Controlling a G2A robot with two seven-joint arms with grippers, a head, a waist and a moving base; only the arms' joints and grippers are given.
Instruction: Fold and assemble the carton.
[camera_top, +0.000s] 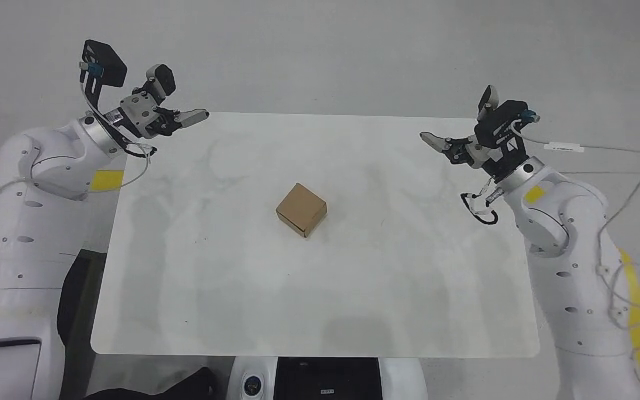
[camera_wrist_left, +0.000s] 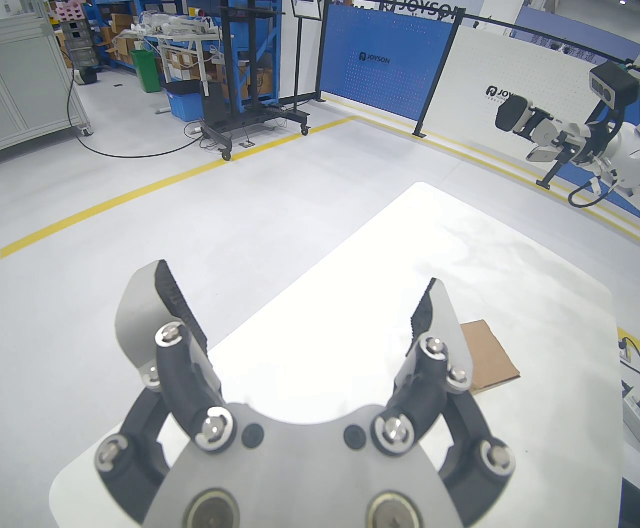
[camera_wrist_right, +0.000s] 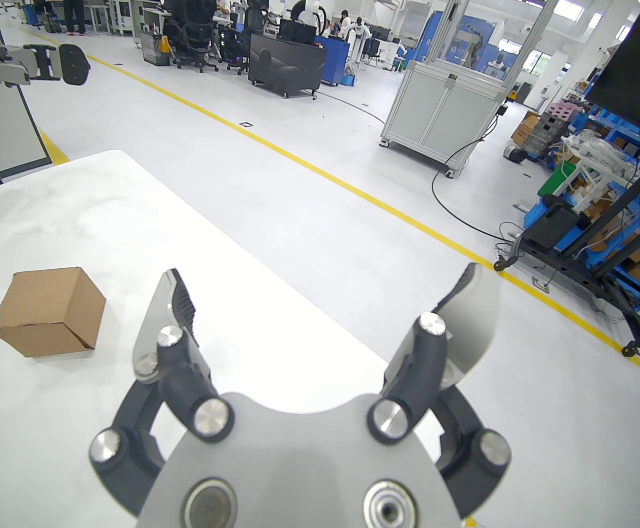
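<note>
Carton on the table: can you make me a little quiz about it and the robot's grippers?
1. Where does the carton sit?
A) near the middle of the table
B) hanging over the table's edge
C) inside a gripper
2. Fill in: the left gripper and the right gripper both have their fingers ___.
3. True or false: a gripper is touching the carton.

Key: 1 A; 2 open; 3 false.
</note>
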